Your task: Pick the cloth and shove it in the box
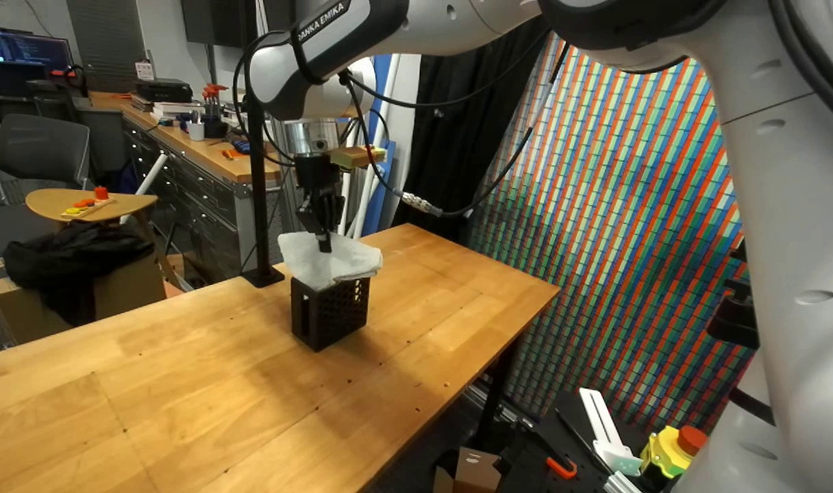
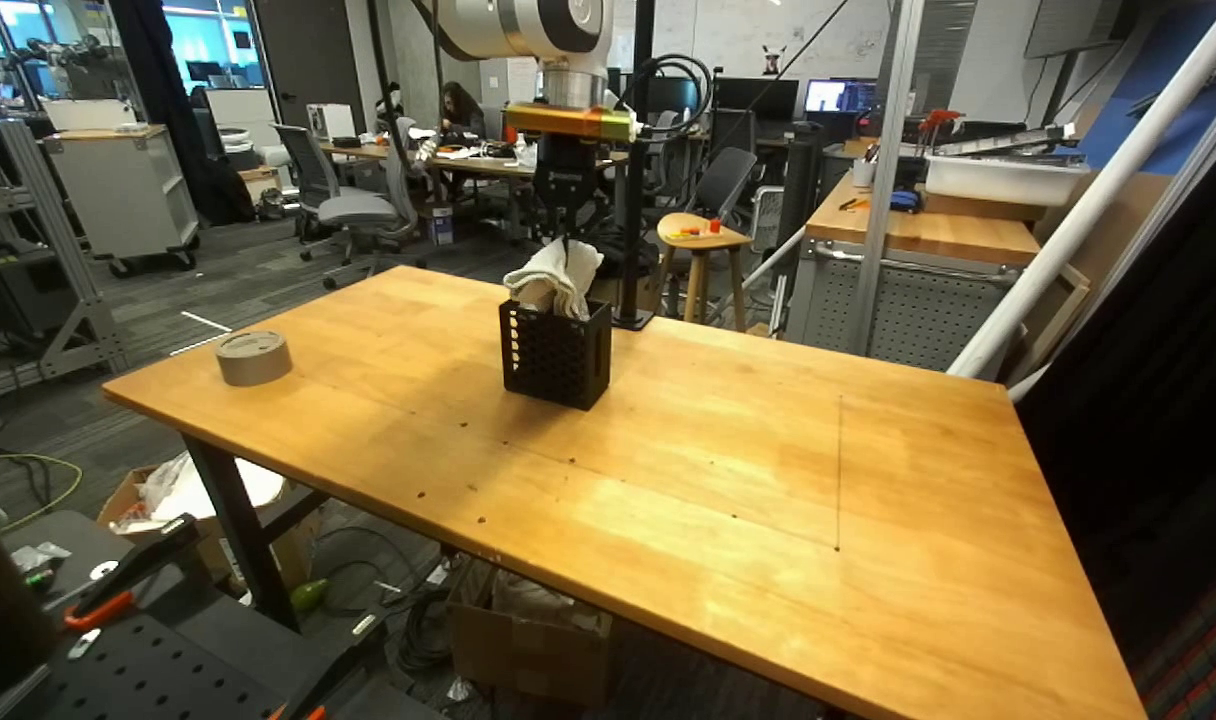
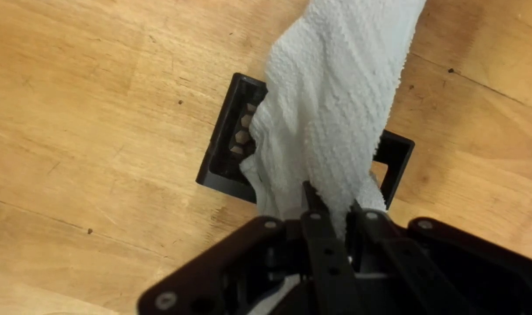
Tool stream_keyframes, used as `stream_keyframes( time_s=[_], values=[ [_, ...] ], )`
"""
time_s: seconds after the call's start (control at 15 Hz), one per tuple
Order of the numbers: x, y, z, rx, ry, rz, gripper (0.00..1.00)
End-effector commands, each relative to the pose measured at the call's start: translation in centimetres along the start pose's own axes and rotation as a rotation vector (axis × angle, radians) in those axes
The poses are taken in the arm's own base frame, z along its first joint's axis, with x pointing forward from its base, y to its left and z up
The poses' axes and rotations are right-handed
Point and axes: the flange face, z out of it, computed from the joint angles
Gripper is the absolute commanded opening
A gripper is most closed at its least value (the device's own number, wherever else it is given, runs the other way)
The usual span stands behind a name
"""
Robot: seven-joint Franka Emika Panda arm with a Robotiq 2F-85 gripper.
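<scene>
Hanging from the gripper (image 3: 330,200), which is clamped on a bunched ridge of fabric, the white terry cloth (image 3: 325,109) spreads across the mouth of the black perforated plastic box (image 2: 558,360). The box stands upright on the wooden tabletop (image 1: 183,383). Most of the cloth shows above the rim; how much sits inside cannot be told.

Hazards, as judged: letting go at this height would likely leave the cloth perched on the rim, because a long flap overhangs one side in the wrist view. An off-centre push could slide or tip the narrow box, as no fixing is visible. Fabric snagged in the gripper might be drawn back out on withdrawal.

Condition of the cloth: pebbled towelling texture, lengthwise folds, irregular edges, loose ends drooping outward in both exterior views. It looks soft and should compress readily. No stain is evident; its underside is hidden.
</scene>
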Motion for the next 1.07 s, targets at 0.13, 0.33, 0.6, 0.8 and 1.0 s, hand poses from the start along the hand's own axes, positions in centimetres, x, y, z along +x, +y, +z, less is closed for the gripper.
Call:
stream_keyframes(
  time_s=[0.13, 0.33, 0.6, 0.8, 1.0],
  values=[
    [2.1, -1.4, 2.3, 0.055, 0.053, -0.035, 0.05],
    [1.3, -1.5, 4.2, 0.066, 0.035, -0.036, 0.05],
    [-0.6, -0.7, 4.6, 0.057, 0.031, -0.013, 0.05],
    [-1.0, -0.2, 5.9, 0.065, 0.040, -0.013, 0.05],
    [-0.8, -0.2, 7.8, 0.091, 0.039, -0.035, 0.05]
  ],
)
